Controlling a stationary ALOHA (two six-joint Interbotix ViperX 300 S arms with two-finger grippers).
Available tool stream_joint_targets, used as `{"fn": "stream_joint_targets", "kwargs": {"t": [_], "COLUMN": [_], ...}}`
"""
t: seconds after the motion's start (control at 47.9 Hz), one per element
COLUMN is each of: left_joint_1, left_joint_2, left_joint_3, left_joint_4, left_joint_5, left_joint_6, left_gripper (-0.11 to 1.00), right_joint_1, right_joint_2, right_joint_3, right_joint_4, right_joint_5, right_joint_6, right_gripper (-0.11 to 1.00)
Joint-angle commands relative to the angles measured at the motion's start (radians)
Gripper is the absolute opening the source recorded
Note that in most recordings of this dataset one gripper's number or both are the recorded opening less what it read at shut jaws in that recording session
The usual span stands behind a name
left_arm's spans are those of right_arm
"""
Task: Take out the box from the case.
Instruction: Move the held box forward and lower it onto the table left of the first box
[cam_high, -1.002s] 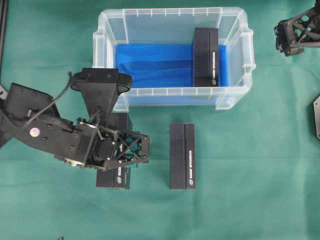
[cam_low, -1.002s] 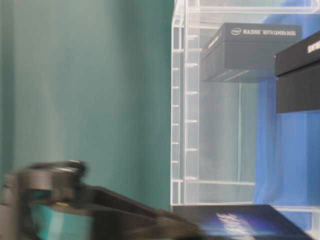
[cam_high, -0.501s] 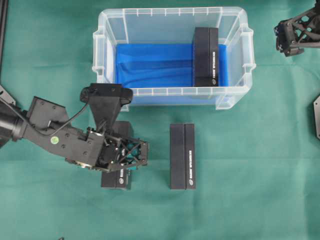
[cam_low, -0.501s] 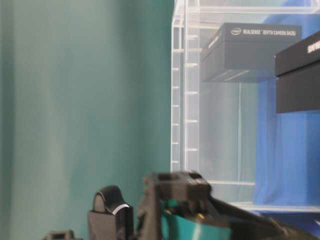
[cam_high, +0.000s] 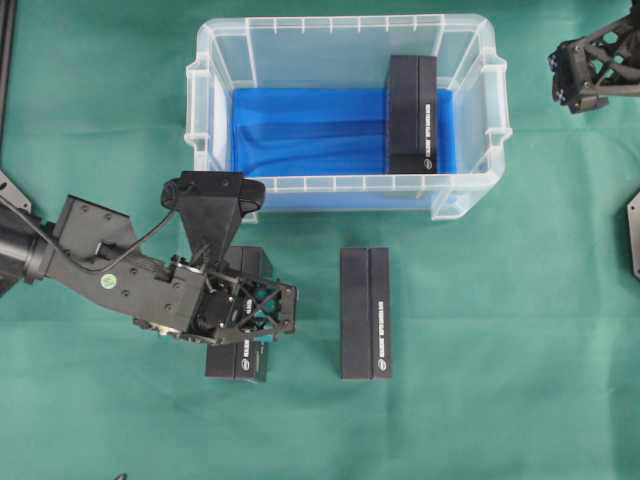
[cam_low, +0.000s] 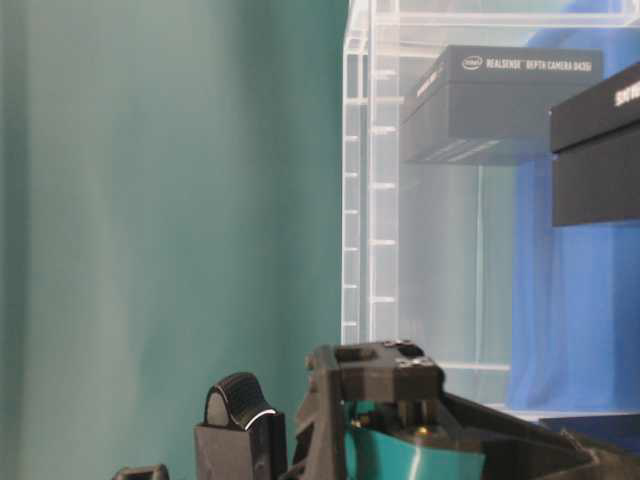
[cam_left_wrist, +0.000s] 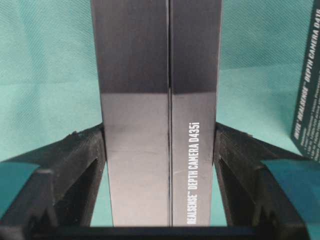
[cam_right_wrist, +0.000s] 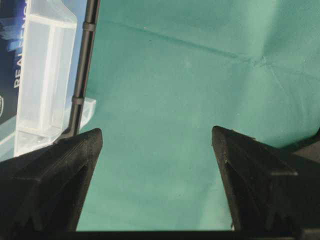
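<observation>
The case (cam_high: 340, 183), a clear plastic bin with a blue lining, stands at the back centre. One black box (cam_high: 412, 113) lies inside it at the right end. My left gripper (cam_high: 245, 310) is in front of the case's left corner, shut on another black box (cam_high: 238, 362). In the left wrist view both fingers (cam_left_wrist: 87, 165) press the long sides of that box (cam_left_wrist: 150, 75), with my left gripper (cam_left_wrist: 159, 129) low over the green cloth. My right gripper (cam_high: 575, 85) hovers at the far right, open; the right wrist view shows only cloth between the jaws of this gripper (cam_right_wrist: 156, 131).
A third black box (cam_high: 365, 312) lies on the green cloth in front of the case, just right of the held one. The case's corner (cam_right_wrist: 45, 75) shows at the left of the right wrist view. A dark mount (cam_high: 634, 235) sits at the right edge.
My left arm has come down and swung round with the box in its grip, then almost stopped. The right arm has not moved.
</observation>
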Motion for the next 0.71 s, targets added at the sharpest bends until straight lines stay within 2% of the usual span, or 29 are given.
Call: {"fn": "stream_joint_targets", "kwargs": {"t": [0.0,0.063,0.167,0.25,0.689], "left_joint_1": [0.006,0.008,0.009,0.008,0.009], "left_joint_2": [-0.038,-0.037,-0.031,-0.028,-0.041], "left_joint_3": [-0.017,-0.021,-0.035,-0.043,-0.058], "left_joint_4": [0.003,0.003,0.006,0.006,0.000], "left_joint_5": [-0.009,-0.011,-0.012,-0.015,-0.015], "left_joint_6": [0.000,0.000,0.011,0.034,0.049], "left_gripper": [0.60,0.63,0.89,0.99,0.99], "right_joint_1": [0.003,0.003,0.003,0.003,0.003], "right_joint_2": [-0.008,-0.008,-0.008,-0.008,-0.008], "right_joint_3": [-0.011,-0.011,-0.011,-0.009,-0.009], "right_joint_4": [0.002,0.000,-0.003,-0.003,-0.003], "right_joint_5": [-0.005,-0.005,-0.005,-0.006,-0.006], "right_joint_6": [0.000,0.000,0.000,0.000,-0.006], "right_gripper": [0.87,0.87,0.87,0.87,0.87]}}
